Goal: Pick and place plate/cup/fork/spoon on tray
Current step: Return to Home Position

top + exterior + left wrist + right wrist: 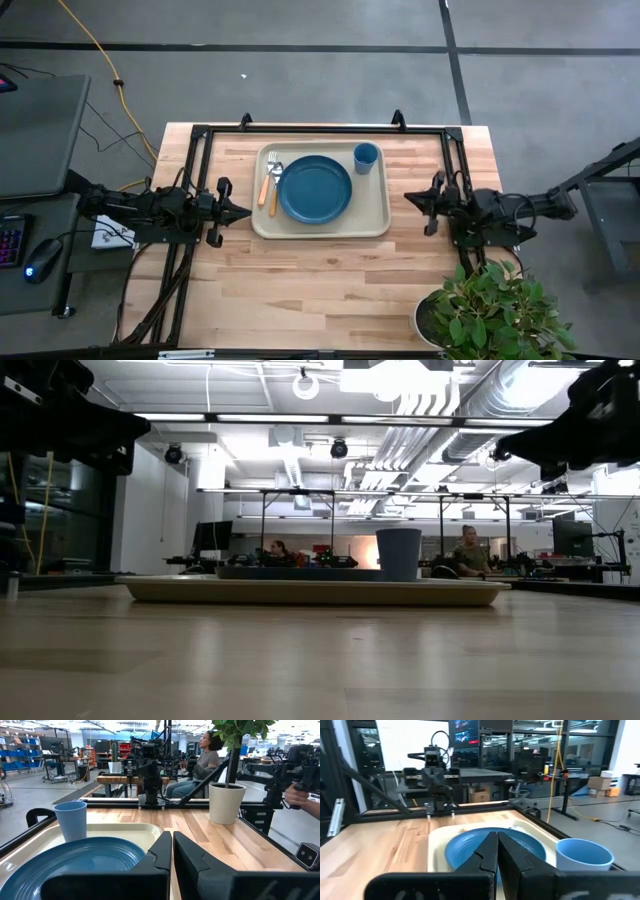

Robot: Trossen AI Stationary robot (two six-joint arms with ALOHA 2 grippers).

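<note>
The pale wooden desk [330, 290] carries the large cream-beige rectangular plastic tray [321, 229] with rounded corners, set toward its far middle. All 4 task things already lie on the tray, so the placing looks finished.

The round dark blue dinner plate [315, 189] sits at the tray's centre. It looks stiff, fairly heavy and glossy, so a pinch on its raised rim would be the likely hold, and it could slip or chip if let go carelessly.

The white pot with a green leafy plant [490, 310] stands at the desk's near right corner, well apart from the tray.

The left gripper [245, 211] is held raised just beside the tray's left edge, its 2 dark fingers pressed together on nothing. The right gripper [408, 197] mirrors it near the tray's right edge, fingers likewise pressed together and empty.

The small light blue handle-less cylindrical tumbler, the cup [366, 157], stands upright in the tray's far right corner, apart from the plate. It seems light and smooth; fingers across its wall near the top would suit, though it may tip easily.

The small spoon with an orange handle [274, 190] and the small fork with an orange handle [265, 180] lie side by side between the plate and the tray's left rim, heads toward the far side; which is which is hard to tell. Both are thin, rigid and flat, best taken across the slim handle.
</note>
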